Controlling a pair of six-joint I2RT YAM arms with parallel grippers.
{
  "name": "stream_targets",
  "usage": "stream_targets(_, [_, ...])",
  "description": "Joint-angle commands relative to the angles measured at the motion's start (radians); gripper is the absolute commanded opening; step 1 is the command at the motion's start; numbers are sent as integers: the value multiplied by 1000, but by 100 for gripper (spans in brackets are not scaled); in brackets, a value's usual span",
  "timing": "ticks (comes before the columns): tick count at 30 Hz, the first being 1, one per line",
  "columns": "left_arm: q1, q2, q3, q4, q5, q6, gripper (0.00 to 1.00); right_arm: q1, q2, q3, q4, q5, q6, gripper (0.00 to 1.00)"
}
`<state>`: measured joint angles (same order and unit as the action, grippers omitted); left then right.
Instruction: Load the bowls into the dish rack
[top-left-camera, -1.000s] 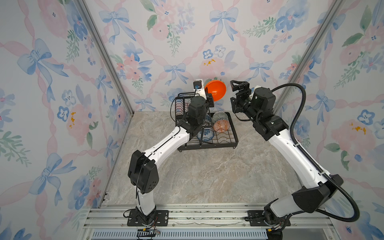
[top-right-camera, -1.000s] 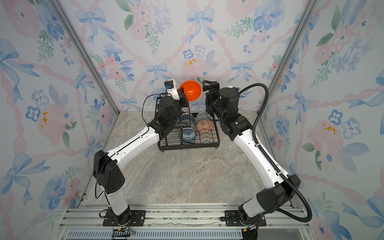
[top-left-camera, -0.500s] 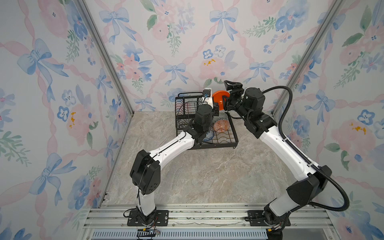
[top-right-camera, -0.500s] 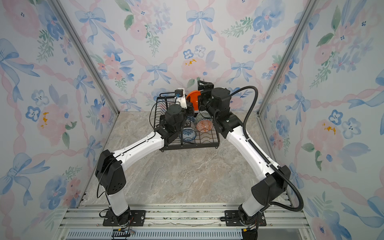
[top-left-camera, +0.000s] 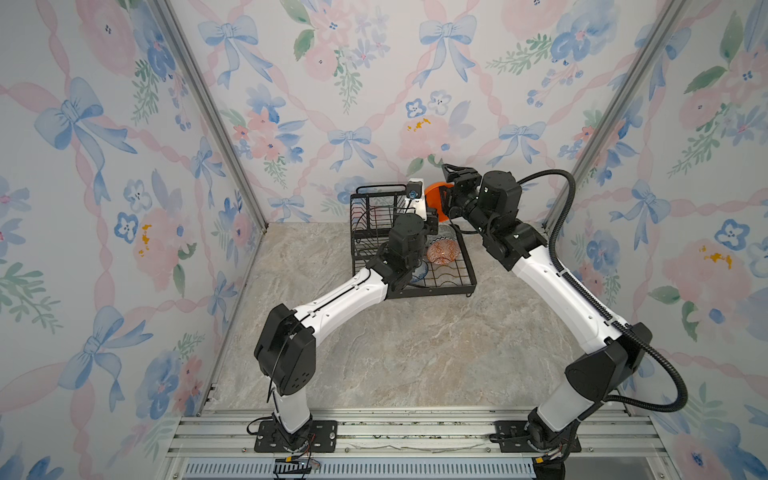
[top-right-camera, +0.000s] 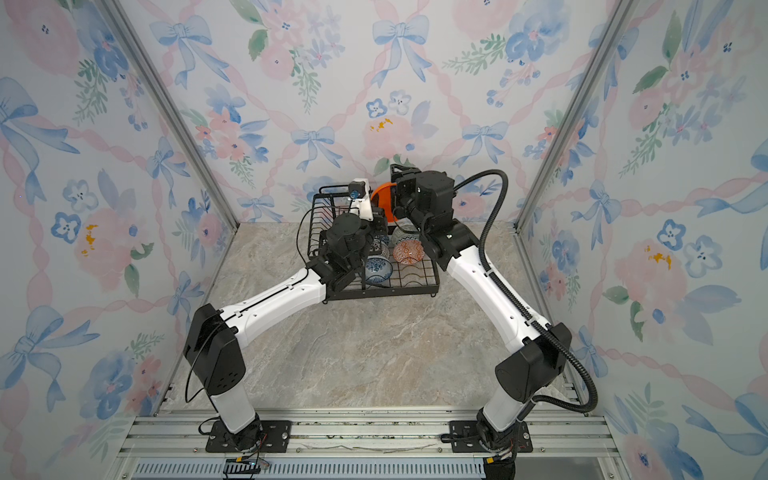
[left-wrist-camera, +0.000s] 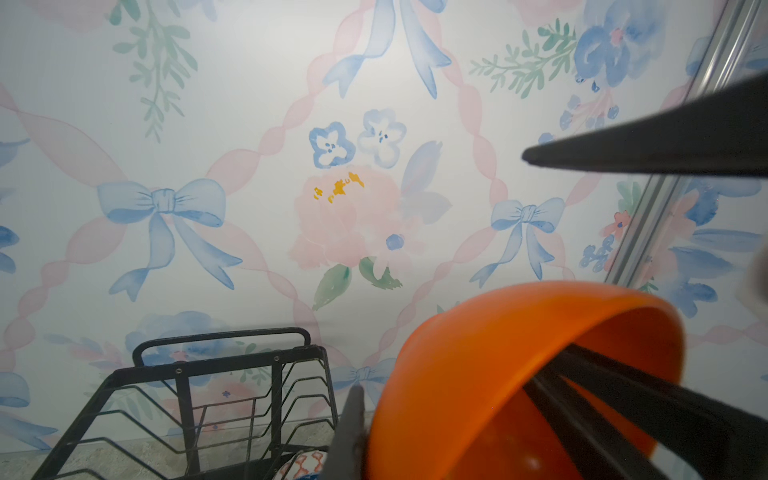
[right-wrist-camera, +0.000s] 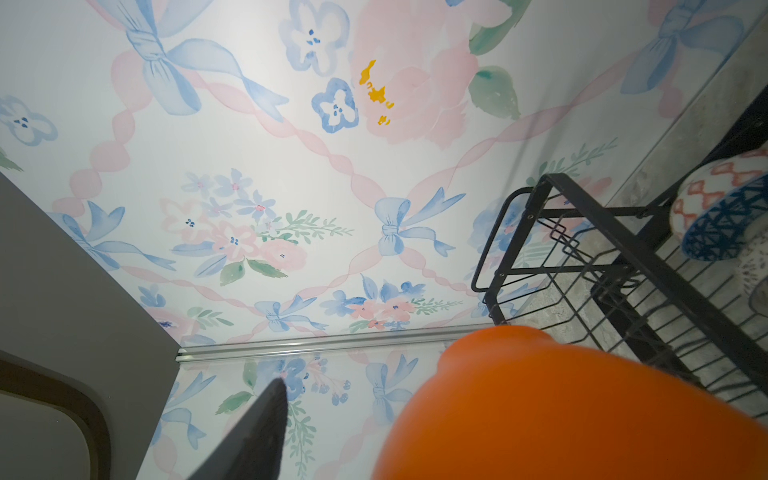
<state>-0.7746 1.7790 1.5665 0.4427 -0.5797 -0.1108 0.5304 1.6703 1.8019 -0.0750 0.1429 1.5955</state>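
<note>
While the left end effector (top-right-camera: 379, 216) is clamped on the wall of the plain orange bowl (top-left-camera: 434, 195) — one finger (left-wrist-camera: 351, 428) outside, its mate inside the cavity — the bowl hangs tilted on its side above the far end of the dish rack (top-left-camera: 440, 292), just beside the raised upper basket and clear of the wires.

Right end effector (top-left-camera: 445, 195): at the same bowl, from the side away from the upper basket. Jaws apart. One finger (right-wrist-camera: 257, 432) stands off the bowl's outer surface with a visible gap; the other is hidden behind the bowl in the right wrist view. No grip seen.

Rack stands on the desk (top-left-camera: 415, 353), close to the back wall.

Lower tray of the rack:
- orange-white patterned bowl (top-left-camera: 444, 251), toward the middle of the tray
- blue-white floral bowl (top-right-camera: 378, 266), beside it, partly under the left arm
- dark-blue geometric bowl (right-wrist-camera: 719, 232), touching the orange-white one
- a fourth bowl further back — mostly hidden, pattern unclear

Upper basket: slots show no bowl.
</note>
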Motion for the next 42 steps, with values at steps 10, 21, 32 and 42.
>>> stream_targets(10, [-18, -38, -23, 50, -24, 8, 0, -15, -74, -64, -5, 49, -19, 27])
stream_targets(21, [-23, -10, 26, 49, 1, 54, 0, -24, -147, -144, 18, 64, -54, 0])
stream_targets(32, [-36, 0, 44, 46, 21, 71, 0, -30, -233, -258, 15, 93, -55, 0])
stream_targets(42, [-71, -27, -4, 30, 26, 80, 0, -6, -221, -252, -2, 83, -78, 0])
